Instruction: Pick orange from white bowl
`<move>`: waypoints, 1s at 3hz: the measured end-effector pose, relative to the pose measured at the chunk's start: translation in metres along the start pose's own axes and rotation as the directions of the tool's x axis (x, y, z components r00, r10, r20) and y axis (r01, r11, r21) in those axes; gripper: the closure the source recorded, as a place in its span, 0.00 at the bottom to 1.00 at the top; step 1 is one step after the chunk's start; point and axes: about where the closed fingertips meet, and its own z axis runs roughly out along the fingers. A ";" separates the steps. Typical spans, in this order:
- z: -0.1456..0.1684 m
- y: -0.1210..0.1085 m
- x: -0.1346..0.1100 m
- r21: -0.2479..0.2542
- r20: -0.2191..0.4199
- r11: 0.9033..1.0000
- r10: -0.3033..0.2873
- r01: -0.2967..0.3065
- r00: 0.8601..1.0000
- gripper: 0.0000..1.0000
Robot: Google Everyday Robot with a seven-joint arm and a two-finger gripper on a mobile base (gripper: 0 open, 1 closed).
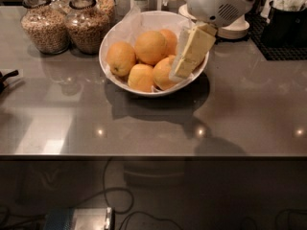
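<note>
Hovering over the right side of the white bowl [103, 63], the end effector [180, 73] slants down and leftward, its tip beside or touching the nearest fruit; whether it is spread or pressed together I cannot tell; the orange [151, 47] sits in the bowl among the others, so grasp and lift both seem left to do. Room is tight behind, where glass jars of grain [88, 25] and stacked saucers [235, 30] stand near the rim; the grey surface [240, 119] lies open in front up to its near edge, so lifting straight up looks safest.
</note>
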 end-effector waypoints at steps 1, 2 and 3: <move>0.031 -0.033 -0.006 -0.001 -0.006 0.999 0.053 -0.053 0.999 0.00; 0.061 -0.059 -0.003 -0.032 -0.002 0.992 0.122 -0.122 0.992 0.00; 0.094 -0.083 0.018 -0.098 0.026 0.970 0.228 -0.225 0.973 0.00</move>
